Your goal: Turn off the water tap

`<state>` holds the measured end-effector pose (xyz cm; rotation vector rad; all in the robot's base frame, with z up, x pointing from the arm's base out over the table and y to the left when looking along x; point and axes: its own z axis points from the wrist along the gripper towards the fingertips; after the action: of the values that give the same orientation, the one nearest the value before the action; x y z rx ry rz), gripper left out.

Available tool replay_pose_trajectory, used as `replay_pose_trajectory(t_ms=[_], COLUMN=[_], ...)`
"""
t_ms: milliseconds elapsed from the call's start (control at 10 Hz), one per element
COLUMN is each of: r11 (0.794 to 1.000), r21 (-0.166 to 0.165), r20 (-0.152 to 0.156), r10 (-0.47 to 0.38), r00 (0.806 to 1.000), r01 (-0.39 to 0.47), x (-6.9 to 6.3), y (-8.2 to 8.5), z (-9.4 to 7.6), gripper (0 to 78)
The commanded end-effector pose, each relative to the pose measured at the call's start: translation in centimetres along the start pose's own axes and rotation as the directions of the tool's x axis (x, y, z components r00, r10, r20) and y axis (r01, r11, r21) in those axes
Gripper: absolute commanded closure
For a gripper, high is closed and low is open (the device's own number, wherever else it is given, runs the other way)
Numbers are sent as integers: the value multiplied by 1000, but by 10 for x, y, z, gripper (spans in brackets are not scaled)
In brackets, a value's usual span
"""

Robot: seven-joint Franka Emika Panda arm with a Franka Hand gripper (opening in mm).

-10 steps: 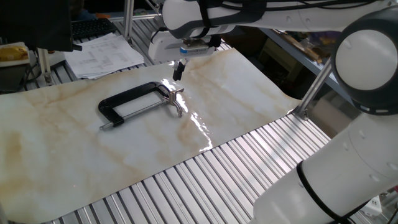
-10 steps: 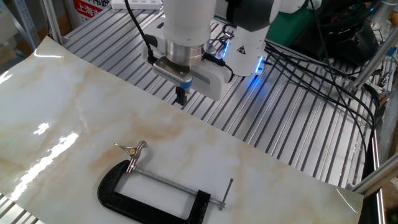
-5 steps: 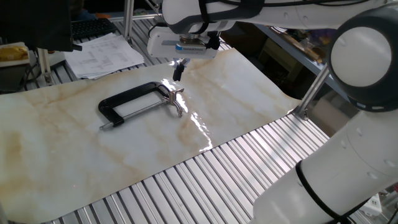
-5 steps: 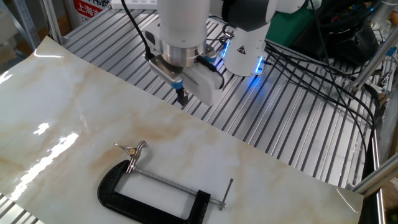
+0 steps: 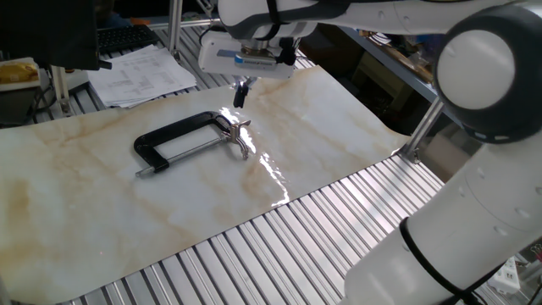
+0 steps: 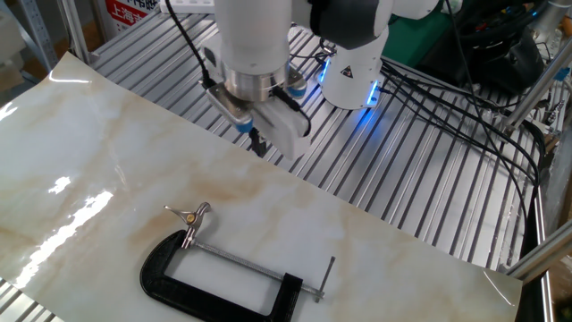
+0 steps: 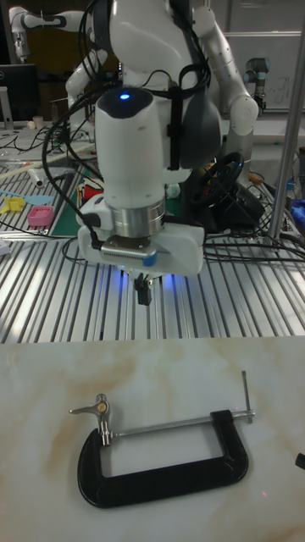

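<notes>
The water tap is a small shiny pronged handle at one end of a black C-clamp that lies flat on the marble-patterned sheet. It also shows as the tap and the tap, with the clamp frame below it. My gripper hangs above the sheet's far edge, a short way beyond the tap and not touching it. The gripper points straight down, and in the tall view the gripper has its dark fingers pressed together with nothing between them.
The marble sheet covers a slatted metal table. Papers lie at the back left. A metal post stands at the sheet's right corner. Black cables and the arm's base sit behind the gripper.
The hand has turned about its vertical axis and shifted slightly left. The fingers stay shut and the clamp has not moved.
</notes>
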<state>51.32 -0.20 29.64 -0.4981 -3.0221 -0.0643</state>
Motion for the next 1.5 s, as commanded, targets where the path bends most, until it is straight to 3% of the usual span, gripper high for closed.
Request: replay_pose_trajectory(t_ms=[100, 300, 700, 1100, 1400, 1500], r11=[1000, 999, 999, 998, 998, 999], r21=[-1, 2, 6, 37, 35, 28], r20=[3, 11, 17, 46, 52, 68], r10=[-14, -39, -51, -56, -62, -35], r00=[1000, 999, 999, 997, 997, 997], r01=[14, 39, 50, 54, 60, 33], x=[-16, -32, -50, -58, -58, -58], y=[-3, -9, -18, -24, -24, -24], z=[2, 7, 11, 10, 10, 10], gripper=[776, 776, 776, 776, 776, 776])
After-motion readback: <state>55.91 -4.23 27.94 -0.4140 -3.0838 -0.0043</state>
